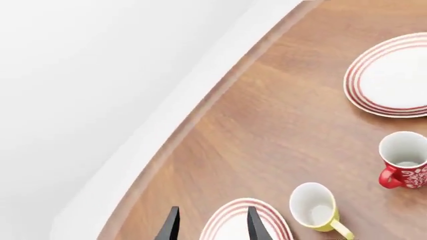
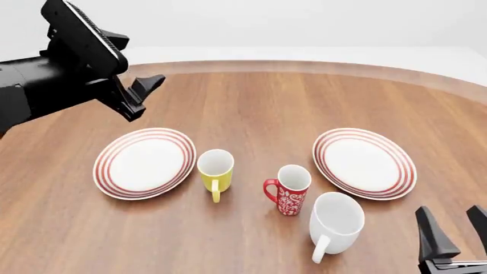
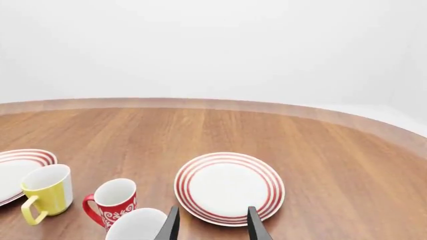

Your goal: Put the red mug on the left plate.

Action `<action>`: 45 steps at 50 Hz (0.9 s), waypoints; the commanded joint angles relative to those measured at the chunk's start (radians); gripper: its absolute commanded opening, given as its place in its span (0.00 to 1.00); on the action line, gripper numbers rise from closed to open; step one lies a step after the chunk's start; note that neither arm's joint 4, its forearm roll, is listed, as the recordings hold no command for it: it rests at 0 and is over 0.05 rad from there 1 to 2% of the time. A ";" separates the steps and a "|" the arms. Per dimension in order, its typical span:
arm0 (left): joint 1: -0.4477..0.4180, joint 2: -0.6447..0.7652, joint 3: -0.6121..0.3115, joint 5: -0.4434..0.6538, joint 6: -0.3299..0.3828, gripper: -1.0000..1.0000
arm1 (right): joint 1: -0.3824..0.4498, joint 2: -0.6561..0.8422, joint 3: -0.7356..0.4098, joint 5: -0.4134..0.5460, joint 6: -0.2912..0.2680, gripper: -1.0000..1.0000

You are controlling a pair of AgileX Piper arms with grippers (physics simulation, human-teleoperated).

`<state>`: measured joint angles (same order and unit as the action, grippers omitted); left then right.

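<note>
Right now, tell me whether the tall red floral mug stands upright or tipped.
Upright: the tall red floral mug stands on its base on the wooden table, white mouth upward.

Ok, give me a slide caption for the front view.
Red mug stands between two red-ringed plates, left plate empty, both hands open.

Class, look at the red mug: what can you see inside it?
The red mug stands upright between the two plates with its white inside showing and nothing in it; the left wrist view shows its bare bottom. No claw is near it.
</note>
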<state>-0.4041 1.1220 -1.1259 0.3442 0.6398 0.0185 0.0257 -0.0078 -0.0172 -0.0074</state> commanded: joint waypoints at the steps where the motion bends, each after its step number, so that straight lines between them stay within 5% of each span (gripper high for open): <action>1: -0.040 0.031 0.078 -0.081 0.059 1.00 | 0.000 -0.001 0.000 0.001 0.000 1.00; 16: -0.086 0.124 0.101 -0.174 0.011 1.00 | 0.000 -0.001 0.000 0.001 0.000 1.00; 30: -0.161 0.185 0.069 -0.150 -0.043 1.00 | 0.000 -0.001 0.000 0.001 0.000 1.00; 38: -0.224 0.201 0.044 -0.119 -0.116 1.00 | 0.000 -0.002 0.000 0.002 0.000 1.00; 39: -0.255 0.188 0.012 -0.091 -0.208 1.00 | 0.000 -0.001 0.000 0.001 0.000 1.00; 41: -0.261 0.183 0.000 -0.083 -0.234 1.00 | 0.000 -0.001 0.000 0.001 0.000 1.00; 42: -0.245 0.189 0.018 -0.103 -0.182 1.00 | 0.000 -0.001 0.000 0.001 0.000 1.00; 45: -0.255 0.185 0.012 -0.097 -0.211 1.00 | 0.000 -0.001 0.000 0.002 0.000 1.00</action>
<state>-0.6141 1.3019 -1.0884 0.2284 0.5064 0.0186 0.0244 -0.0079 -0.0158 -0.0075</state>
